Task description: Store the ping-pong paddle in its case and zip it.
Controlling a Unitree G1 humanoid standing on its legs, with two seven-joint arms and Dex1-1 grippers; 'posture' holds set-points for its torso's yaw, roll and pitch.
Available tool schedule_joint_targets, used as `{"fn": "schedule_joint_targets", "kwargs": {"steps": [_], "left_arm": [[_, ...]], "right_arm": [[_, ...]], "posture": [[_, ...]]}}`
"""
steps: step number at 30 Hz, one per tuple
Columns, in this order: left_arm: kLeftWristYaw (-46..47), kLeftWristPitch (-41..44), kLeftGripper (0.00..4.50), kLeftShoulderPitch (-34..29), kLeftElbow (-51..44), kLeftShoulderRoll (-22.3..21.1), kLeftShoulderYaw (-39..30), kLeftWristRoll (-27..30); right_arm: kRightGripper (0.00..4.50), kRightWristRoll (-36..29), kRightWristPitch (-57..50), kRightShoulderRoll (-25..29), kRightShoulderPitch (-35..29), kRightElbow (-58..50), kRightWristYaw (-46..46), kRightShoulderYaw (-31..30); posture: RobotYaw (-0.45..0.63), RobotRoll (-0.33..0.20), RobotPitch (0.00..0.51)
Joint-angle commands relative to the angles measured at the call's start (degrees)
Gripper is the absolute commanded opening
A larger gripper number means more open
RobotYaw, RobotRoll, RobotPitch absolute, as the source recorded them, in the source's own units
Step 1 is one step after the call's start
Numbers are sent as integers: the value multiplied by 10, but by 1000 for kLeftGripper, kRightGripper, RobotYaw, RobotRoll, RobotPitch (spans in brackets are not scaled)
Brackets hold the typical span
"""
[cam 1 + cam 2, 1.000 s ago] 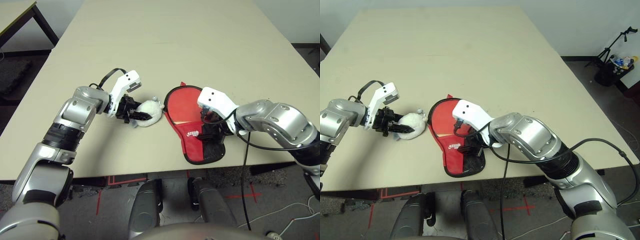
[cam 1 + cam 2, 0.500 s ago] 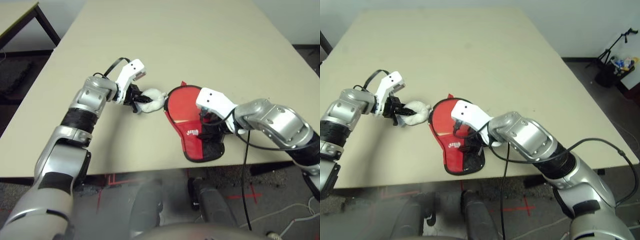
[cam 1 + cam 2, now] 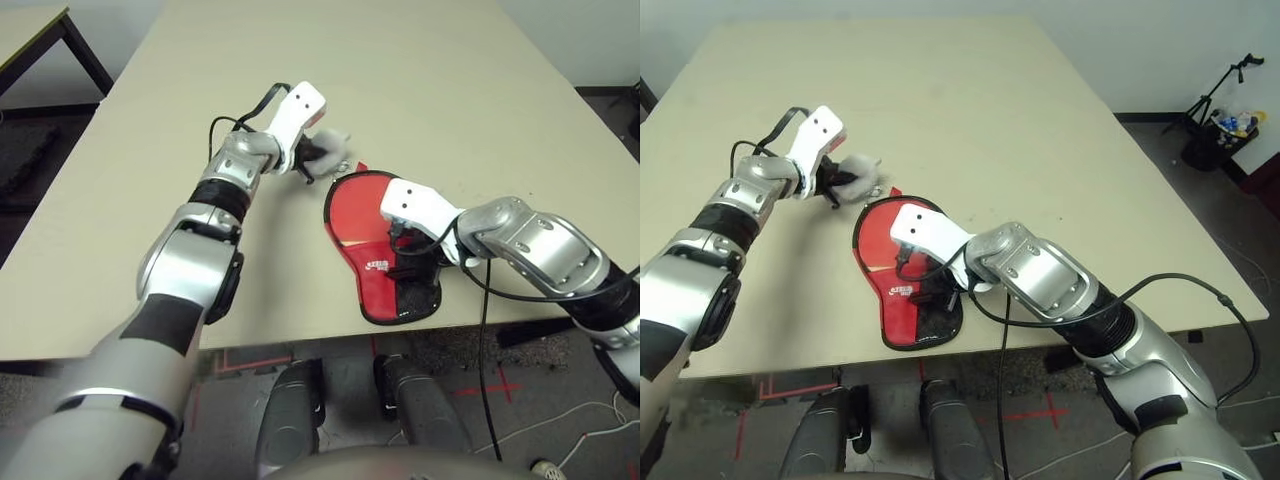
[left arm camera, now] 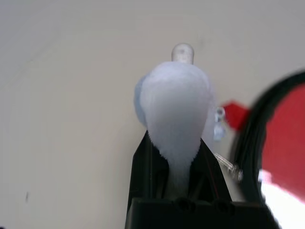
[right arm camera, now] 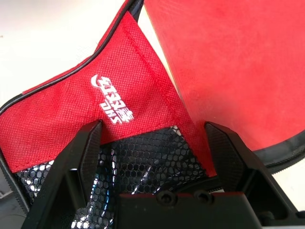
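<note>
Left gripper (image 4: 177,164) pinching plush ball (image 4: 175,107) — carried farther up, right gripper (image 5: 162,157) spread on case (image 5: 128,102).

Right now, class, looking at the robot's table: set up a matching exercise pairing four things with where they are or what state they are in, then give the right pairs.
Things:
1. plush ball
2. left tool
3. right tool
4. case

States:
A. open, over the mesh pocket
B. lying on the table near its front edge
C. pinched between two black fingers
D. shut on something soft

Pairs: 1-C, 2-D, 3-A, 4-B
</note>
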State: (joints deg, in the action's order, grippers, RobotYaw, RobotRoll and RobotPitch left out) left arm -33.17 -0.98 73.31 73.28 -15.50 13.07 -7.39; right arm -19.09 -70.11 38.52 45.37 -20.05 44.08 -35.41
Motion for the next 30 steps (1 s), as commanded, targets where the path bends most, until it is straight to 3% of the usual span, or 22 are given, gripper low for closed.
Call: {"fn": "schedule_joint_targets", "kwargs": {"steps": [1, 9, 14, 19, 27, 30], "left_arm": [[25, -32, 231, 25, 15, 33, -5, -20], [-6, -60, 230, 30, 18, 134, 0, -40], [-60, -68, 229, 16, 10, 171, 3, -43], [-115, -62, 228, 4, 2, 177, 1, -40], [-215, -48, 228, -17, -23, 149, 9, -41], [-240, -40, 1194, -6, -43, 136, -12, -18]], "right_arm": [[4500, 10, -3, -18, -16, 20, 3, -46], [4500, 25, -7, -39, -18, 30, 2, -45], [4500, 31, -6, -45, -19, 34, 2, -42], [4500, 39, -1, -49, -20, 41, 7, -40], [4500, 51, 16, -62, -15, 64, 11, -38], [4500, 56, 22, -64, -14, 73, 13, -35]], "posture": [[-122, 0, 201], [-158, 0, 205], [-157, 0, 200], [-149, 0, 196], [-129, 0, 178], [-121, 0, 169]]}}
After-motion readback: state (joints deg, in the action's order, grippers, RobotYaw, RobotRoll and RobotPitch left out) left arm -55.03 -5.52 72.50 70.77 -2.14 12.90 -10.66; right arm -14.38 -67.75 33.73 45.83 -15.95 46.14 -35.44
